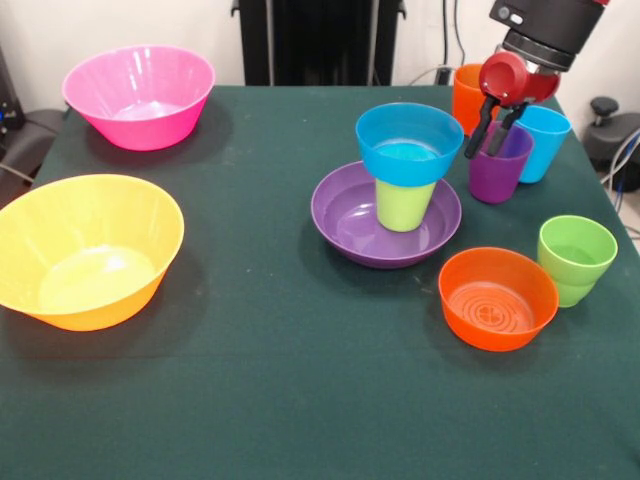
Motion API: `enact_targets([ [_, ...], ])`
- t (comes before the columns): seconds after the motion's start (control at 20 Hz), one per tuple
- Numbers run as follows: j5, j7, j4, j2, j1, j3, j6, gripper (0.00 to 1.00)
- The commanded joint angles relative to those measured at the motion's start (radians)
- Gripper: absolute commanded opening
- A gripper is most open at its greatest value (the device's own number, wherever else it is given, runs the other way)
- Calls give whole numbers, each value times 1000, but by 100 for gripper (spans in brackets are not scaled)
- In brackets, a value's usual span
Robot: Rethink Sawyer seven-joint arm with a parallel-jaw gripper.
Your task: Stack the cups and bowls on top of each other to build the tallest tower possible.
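Pincer (490,128) hanging from a red and black arm, fingers spread wide and straddling the near-left rim of the purple cup (498,165), one finger outside the wall and one seemingly dipped inside; not yet clamped on that rim, though contact hard to confirm. Purple cup seemingly on the tabletop (250,380), just right of the tower (400,195).

Tower in three tiers: wide purple bowl (350,225) at the base, lime-yellow cup (404,205) upright inside it, small blue bowl (408,140) perched on the cup and much wider than the cup's mouth.

Around the tower: light blue cup (545,140) behind and right of the purple cup, touching or nearly so; orange cup (466,95) further back, partly hidden by the arm; green cup (576,258) to the front right; small orange bowl (498,298) in front and right; pink bowl (140,95) far back left; yellow-orange bowl (85,250) well to the left.

Likely troubles from here:
- Only a thin rim to grip, so risk of the purple cup tilting or slipping out on the lift
- Very little room beside the blue bowl's overhanging rim; a sideways brush enough to tip that top-heavy tier off its narrow cup
- Light blue cup crowded against the purple one, liable to be dragged or knocked over
- Off-centre placement inside the blue bowl likely to rock the whole stack
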Motion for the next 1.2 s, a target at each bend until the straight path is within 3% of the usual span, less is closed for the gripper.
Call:
enact_targets([
  [0.05, 42, 301, -160, 9, -19, 114, 19, 100],
  [1.2, 27, 292, -174, 11, -24, 133, -26, 100],
])
